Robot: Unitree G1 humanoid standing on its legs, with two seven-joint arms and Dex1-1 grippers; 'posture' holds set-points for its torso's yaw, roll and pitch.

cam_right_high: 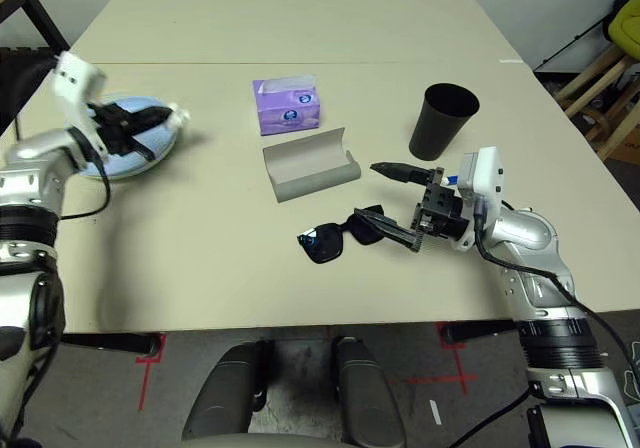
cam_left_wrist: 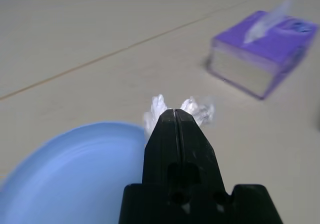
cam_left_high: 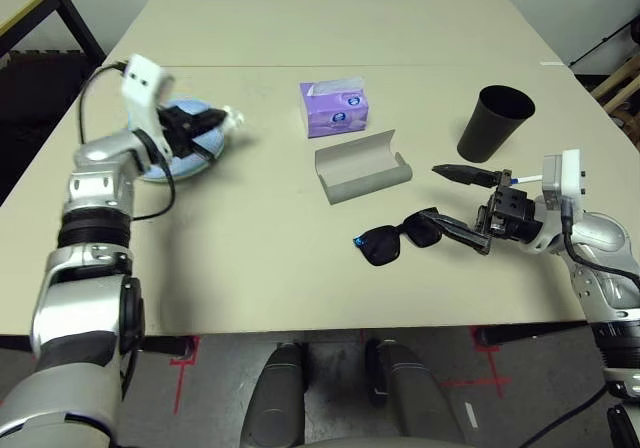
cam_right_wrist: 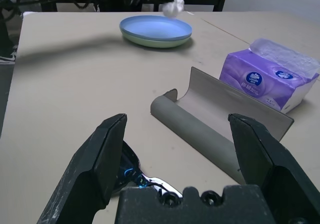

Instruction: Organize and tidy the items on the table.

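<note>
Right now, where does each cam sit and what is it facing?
Head stereo pair: above the beige table, looking forward and down; both silver forearms show.
Left wrist: behind the shut left gripper pinching the crumpled white tissue over the light blue plate.
Right wrist: behind the open right gripper, facing the grey oblong glasses case.
Shared: purple tissue box.

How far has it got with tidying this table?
Done: the light blue plate sits stacked on the pale green plate. In hand: the left gripper has its fingers shut on the crumpled white tissue, above the plates. Left: the black sunglasses lie outside the open grey glasses case; the right gripper waits open nearby.
</note>
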